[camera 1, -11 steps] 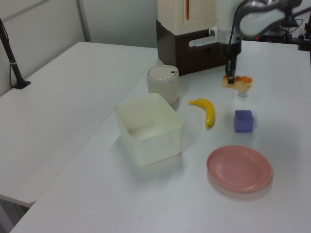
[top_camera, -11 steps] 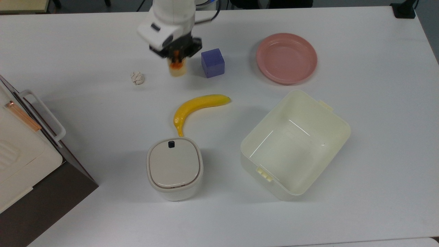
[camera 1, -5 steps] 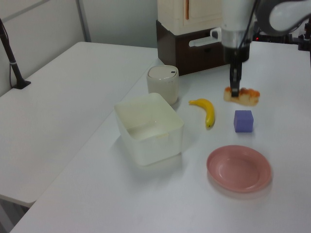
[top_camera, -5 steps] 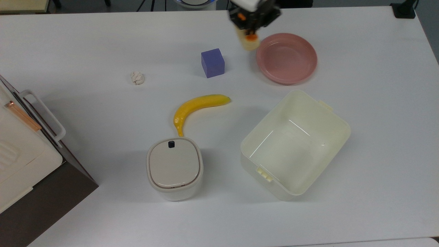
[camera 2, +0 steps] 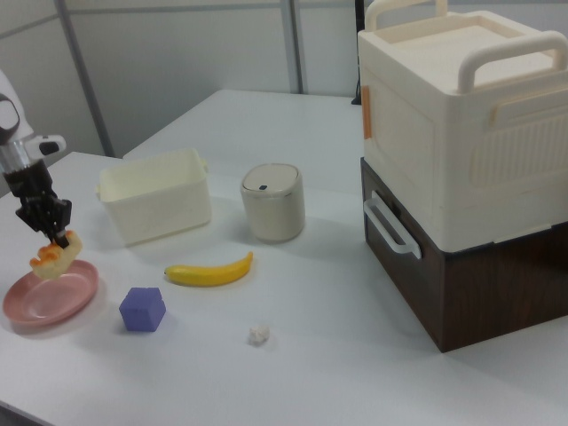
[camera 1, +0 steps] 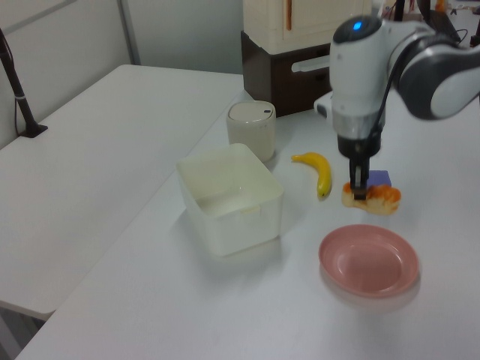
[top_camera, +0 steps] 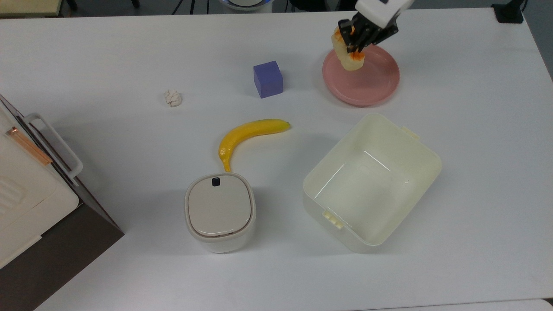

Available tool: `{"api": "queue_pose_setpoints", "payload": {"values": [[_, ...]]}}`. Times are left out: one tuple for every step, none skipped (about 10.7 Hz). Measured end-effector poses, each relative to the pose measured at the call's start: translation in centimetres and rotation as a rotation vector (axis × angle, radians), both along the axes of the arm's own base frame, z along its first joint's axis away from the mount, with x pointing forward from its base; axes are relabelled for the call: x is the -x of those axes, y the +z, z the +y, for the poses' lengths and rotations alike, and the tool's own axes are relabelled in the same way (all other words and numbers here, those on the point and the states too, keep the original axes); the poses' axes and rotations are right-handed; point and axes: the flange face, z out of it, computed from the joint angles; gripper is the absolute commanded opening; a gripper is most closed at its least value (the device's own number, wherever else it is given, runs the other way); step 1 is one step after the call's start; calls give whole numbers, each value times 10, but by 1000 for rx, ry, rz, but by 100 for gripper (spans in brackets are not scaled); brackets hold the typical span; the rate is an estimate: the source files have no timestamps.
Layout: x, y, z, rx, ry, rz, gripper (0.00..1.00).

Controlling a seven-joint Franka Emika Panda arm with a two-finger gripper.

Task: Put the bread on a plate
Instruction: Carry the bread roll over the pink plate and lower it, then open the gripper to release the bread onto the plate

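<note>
The bread (top_camera: 351, 58), a small loaf with pale yellow sides and an orange-brown top, hangs in the air over the pink plate's (top_camera: 371, 82) far-left rim in the top view. My gripper (top_camera: 358, 41) is shut on the bread from above. In the left view the bread (camera 1: 375, 199) hangs just above the plate (camera 1: 369, 262), with the gripper (camera 1: 359, 190) gripping its left end. The right view has the bread (camera 2: 53, 258) tilted a little above the plate (camera 2: 44, 300), under the gripper (camera 2: 53, 238).
A purple cube (top_camera: 268, 79) stands left of the plate in the top view. A banana (top_camera: 248, 134), a cream tub (top_camera: 371, 181), a lidded white canister (top_camera: 219, 211) and a paper wad (top_camera: 173, 98) lie nearer. A cream-and-brown box (camera 2: 466, 169) fills the right view's right.
The gripper has carried the bread from beside the paper wad, past the purple cube, to above the plate's rim. It stays shut on the loaf.
</note>
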Motion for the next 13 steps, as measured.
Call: {"api": "queue_pose_setpoints", "payload": {"values": [[0,-17,7,40,19,10,0],[2,-32,16,72,44,18,3],[8,-41,28,92,72,23,16],[13,-44,37,102,93,21,63],[15,-43,43,103,104,16,100],[17,-42,46,101,110,13,100],[17,-41,47,100,113,12,100],[17,-41,48,99,114,11,100],[17,-39,48,97,114,9,100],[16,-28,46,84,109,-5,100],[11,-8,38,64,92,-27,100],[4,23,17,38,61,-53,100],[-4,60,-18,8,16,-75,100]]}}
